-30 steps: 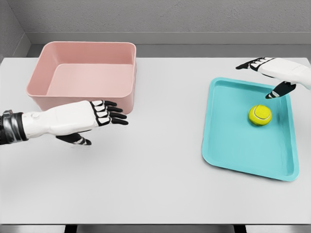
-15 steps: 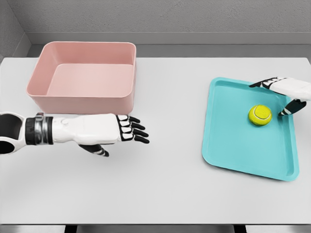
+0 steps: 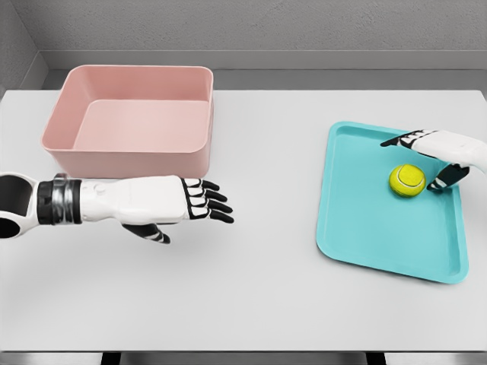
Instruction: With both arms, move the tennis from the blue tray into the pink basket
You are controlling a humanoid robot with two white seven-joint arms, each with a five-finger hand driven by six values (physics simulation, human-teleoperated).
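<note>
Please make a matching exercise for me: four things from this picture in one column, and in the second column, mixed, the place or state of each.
1. ball
2. basket
3. left robot hand
4. right robot hand

a. empty, at the table's far left
b. open, over the bare table in front of the basket
c. lying on the blue tray
d. open around the ball, not closed on it

Pairs: 1-c, 2-a, 3-b, 4-d
</note>
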